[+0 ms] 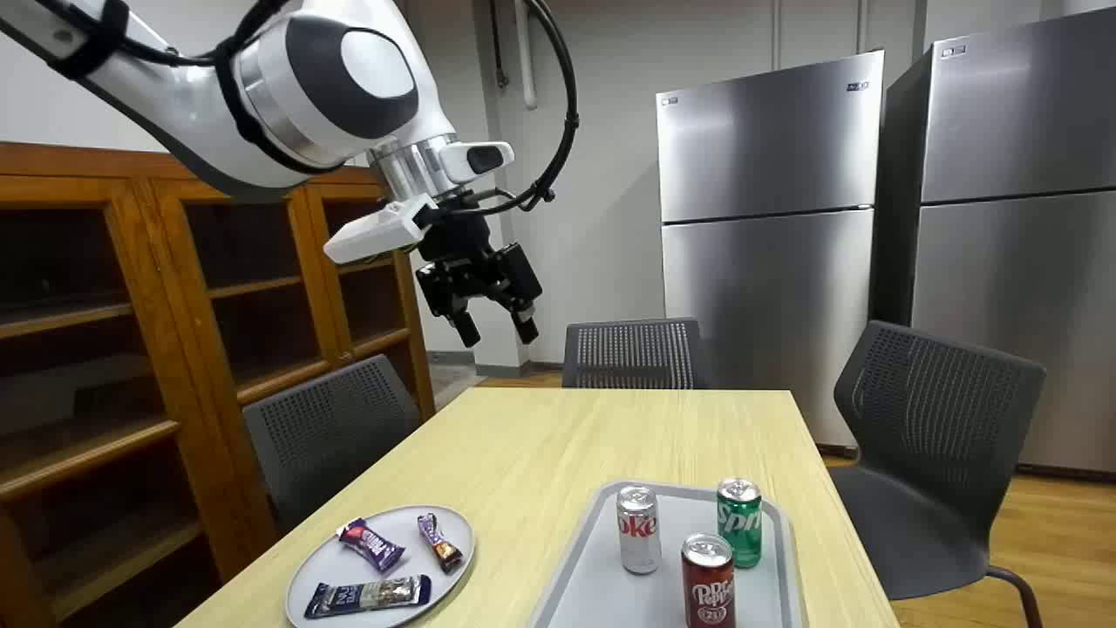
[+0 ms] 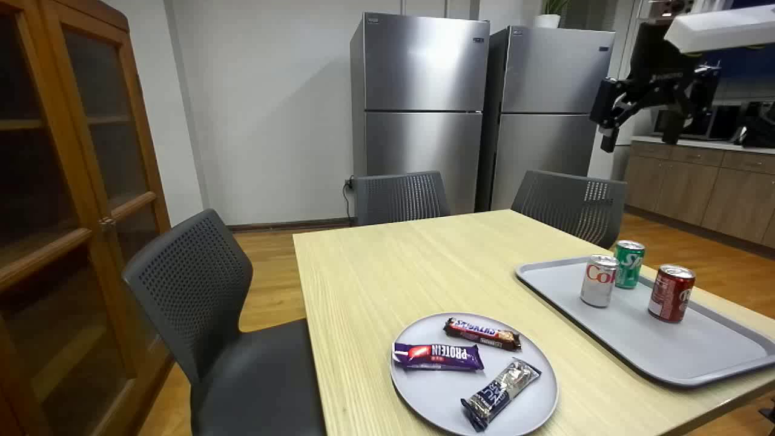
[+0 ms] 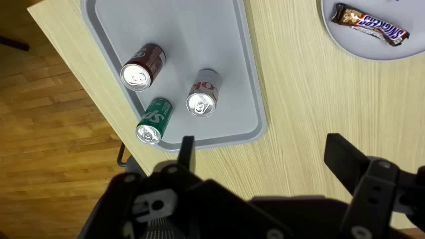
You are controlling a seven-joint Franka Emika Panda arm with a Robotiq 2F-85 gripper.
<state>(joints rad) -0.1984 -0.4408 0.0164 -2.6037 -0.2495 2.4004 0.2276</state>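
Wide and empty, the tool hangs touching nothing; any descent should be slow, its broad spread kept from knocking anything over. Lower down, Sprite, Coke and Dr Pepper stand upright on the tray, which lies on the desk.

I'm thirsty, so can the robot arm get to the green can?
Probably yes: its gripper is open and empty, and the green can stands upright on the tray with nothing covering it. The silver can stands close but apart.
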